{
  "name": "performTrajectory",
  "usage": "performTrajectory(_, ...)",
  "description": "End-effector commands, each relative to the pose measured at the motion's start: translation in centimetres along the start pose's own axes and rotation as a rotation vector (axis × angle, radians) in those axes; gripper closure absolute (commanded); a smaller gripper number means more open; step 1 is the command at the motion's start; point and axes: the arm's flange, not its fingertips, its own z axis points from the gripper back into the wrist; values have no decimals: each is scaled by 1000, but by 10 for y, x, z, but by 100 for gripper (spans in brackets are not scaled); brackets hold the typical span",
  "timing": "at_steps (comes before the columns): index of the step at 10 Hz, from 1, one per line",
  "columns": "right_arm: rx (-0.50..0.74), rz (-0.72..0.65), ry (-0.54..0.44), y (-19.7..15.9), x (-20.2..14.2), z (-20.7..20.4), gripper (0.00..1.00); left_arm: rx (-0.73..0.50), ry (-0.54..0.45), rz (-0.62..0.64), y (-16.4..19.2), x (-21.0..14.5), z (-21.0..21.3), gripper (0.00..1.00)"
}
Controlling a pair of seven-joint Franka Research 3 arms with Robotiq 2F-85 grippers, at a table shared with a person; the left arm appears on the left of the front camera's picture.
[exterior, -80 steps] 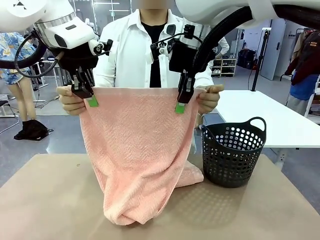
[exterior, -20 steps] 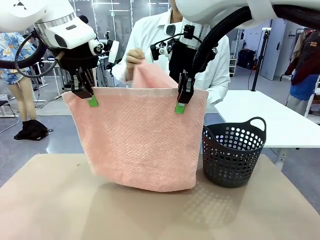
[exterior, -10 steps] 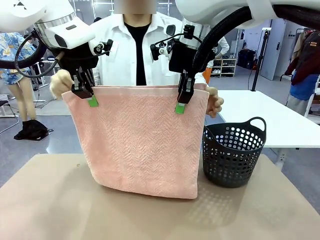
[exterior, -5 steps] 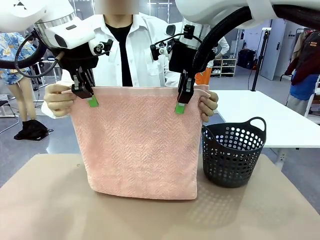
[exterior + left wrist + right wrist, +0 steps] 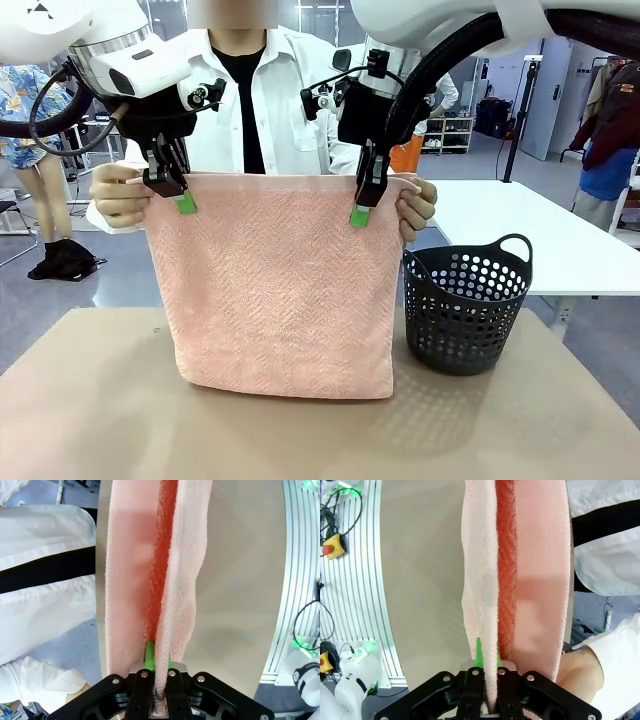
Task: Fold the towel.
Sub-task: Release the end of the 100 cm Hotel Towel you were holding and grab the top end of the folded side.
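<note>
The pale pink towel [image 5: 275, 290] hangs doubled over in front of the person, its lower edge just above the table [image 5: 90, 410]. My left gripper [image 5: 180, 195] is shut on the towel's top edge near its left corner. My right gripper [image 5: 362, 205] is shut on the same edge near the right corner. The person's hands [image 5: 120, 195] [image 5: 415, 205] hold both top corners just outside my fingers. In the left wrist view the towel [image 5: 130, 580] drops away in two layers from my left gripper [image 5: 159, 667]. The right wrist view shows the towel [image 5: 540, 580] the same way below my right gripper [image 5: 488, 662].
A black plastic basket [image 5: 465, 305] stands on the table right of the towel, close to its right edge. A white table [image 5: 540, 240] lies behind it. The person stands at the far edge, directly behind the towel.
The person's hands have come round to grasp both top corners beside my fingers. The towel now hangs straighter, with its bottom edge level. Both arms have stayed in place.
</note>
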Motion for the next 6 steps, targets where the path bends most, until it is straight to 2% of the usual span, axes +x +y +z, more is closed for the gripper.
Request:
performTrajectory(1, 10, -5, -27, -1, -4, 6, 67, 8, 9, -31, 0, 0, 1, 59)
performTrajectory(2, 7, -6, -27, 0, -5, 7, 65, 14, 9, -25, 1, 0, 2, 31)
performTrajectory(3, 8, -18, -36, -1, -6, 9, 34, 16, 2, -24, 1, 0, 2, 22)
performTrajectory(4, 6, -22, -38, 0, -7, 11, 32, 21, -4, -22, 1, -1, 3, 0)
performTrajectory(5, -10, -33, -33, 1, -7, 14, 1, 38, -5, -18, 1, -2, 6, 0)
performTrajectory(6, -38, -36, -37, 4, -8, 18, 40, 69, 3, -15, -1, -2, 11, 0)
